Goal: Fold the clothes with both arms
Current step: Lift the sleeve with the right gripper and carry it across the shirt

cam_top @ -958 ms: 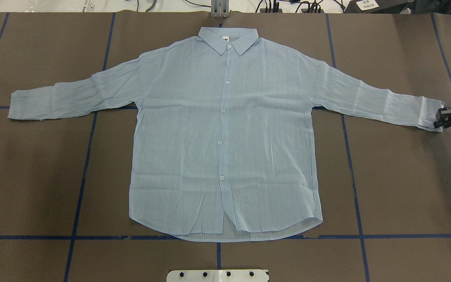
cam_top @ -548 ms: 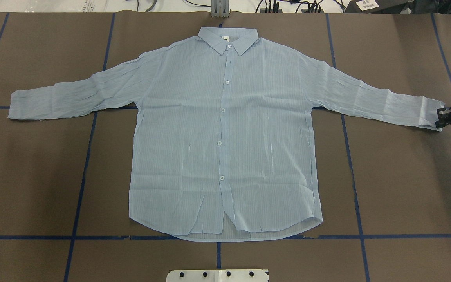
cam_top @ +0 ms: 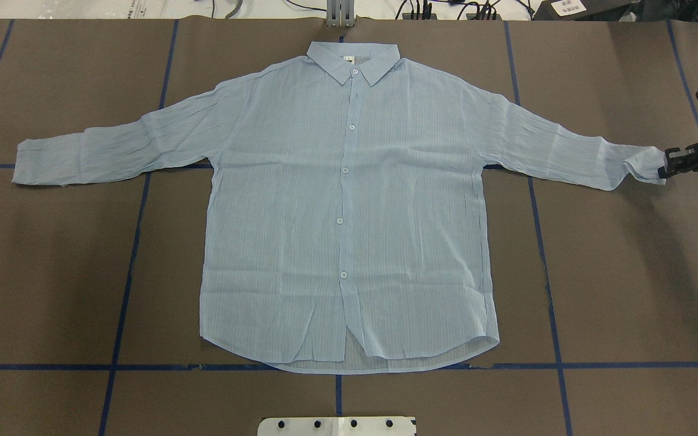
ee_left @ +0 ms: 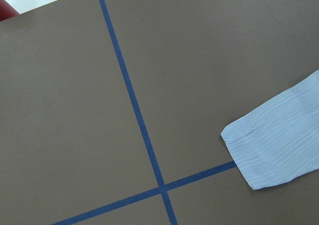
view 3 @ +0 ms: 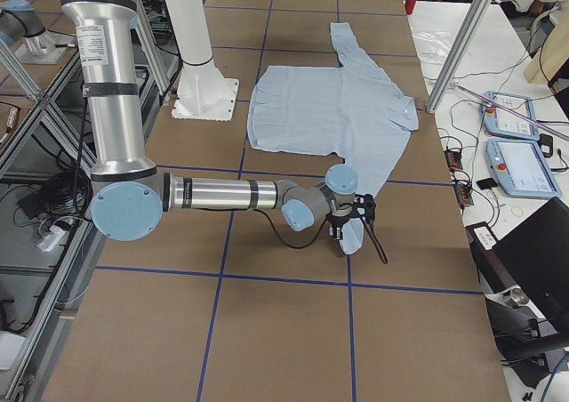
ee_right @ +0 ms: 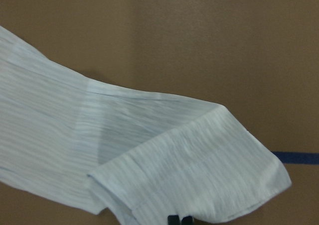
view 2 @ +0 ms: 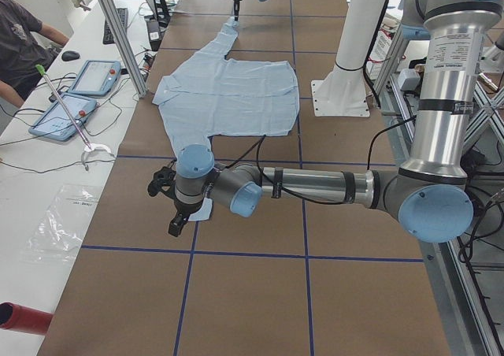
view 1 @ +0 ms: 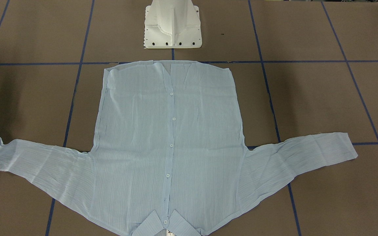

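Right gripper [cam_top: 665, 168] has moved inward toward the shirt body and up off the table [cam_top: 628, 272] since half a second ago, taking the right cuff [cam_top: 643, 166] with it: the cuff lay flat then, and now its end is lifted and curling back over the sleeve. The jaws look clenched on the cuff edge. The right wrist view shows the two fingertips close together at the cuff with cloth draped from them. The rest of the shirt [cam_top: 349, 212] hasn't shifted. It lies flat, buttoned and face up, straight ahead of the pedestal base [cam_top: 337, 426], hem nearest the base, collar farthest, sleeves spread to either side of it. The left cuff [ee_left: 276, 150] is flat on the table, untouched. The left gripper [view 2: 175, 226] hangs above it, out on the base's left side, seen only from the side camera, its jaws wide open. My read: the right sleeve fold has begun and the left grasp hasn't been made. Cloth is thin and wrinkled, so expect it to sag and drag. Carry the cuff high enough to clear the torso or it'll bunch the sleeve.
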Available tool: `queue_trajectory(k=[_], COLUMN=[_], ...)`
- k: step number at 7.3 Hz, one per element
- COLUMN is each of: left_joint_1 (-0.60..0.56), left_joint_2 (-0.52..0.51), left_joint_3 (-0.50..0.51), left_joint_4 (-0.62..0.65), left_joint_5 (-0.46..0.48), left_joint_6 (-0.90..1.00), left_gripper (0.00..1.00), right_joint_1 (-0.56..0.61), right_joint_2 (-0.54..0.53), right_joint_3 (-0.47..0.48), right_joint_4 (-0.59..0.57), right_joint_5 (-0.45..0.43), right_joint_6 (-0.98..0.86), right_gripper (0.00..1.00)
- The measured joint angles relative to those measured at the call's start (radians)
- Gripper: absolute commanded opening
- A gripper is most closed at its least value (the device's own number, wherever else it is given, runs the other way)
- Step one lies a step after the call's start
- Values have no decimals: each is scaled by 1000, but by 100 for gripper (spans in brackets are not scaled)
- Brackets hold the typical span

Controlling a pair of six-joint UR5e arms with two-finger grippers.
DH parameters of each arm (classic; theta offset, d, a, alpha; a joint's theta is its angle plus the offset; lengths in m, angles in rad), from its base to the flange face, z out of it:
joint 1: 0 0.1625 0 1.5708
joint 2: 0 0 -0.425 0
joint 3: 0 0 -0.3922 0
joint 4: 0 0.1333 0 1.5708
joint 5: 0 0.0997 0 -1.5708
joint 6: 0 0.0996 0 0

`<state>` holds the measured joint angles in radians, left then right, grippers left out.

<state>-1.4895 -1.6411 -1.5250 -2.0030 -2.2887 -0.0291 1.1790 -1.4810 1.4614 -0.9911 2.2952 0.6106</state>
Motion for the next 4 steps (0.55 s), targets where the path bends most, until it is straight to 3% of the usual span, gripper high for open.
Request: queue_trajectory(k=[2, 4], left_joint_1=[0, 0], left_joint_2=[1, 1], left_joint_3=[4, 25], left_joint_4=[0, -16], left_joint_5=[0, -1], left_joint_6=[0, 0], left_gripper=[100, 100], right_joint_1=[-2, -38], right_joint_2=[39, 186], right_joint_3=[97, 120], right_joint_4=[-3, -4], right_joint_5=[59, 95], right_joint_6=[28, 180], right_gripper=[0, 0])
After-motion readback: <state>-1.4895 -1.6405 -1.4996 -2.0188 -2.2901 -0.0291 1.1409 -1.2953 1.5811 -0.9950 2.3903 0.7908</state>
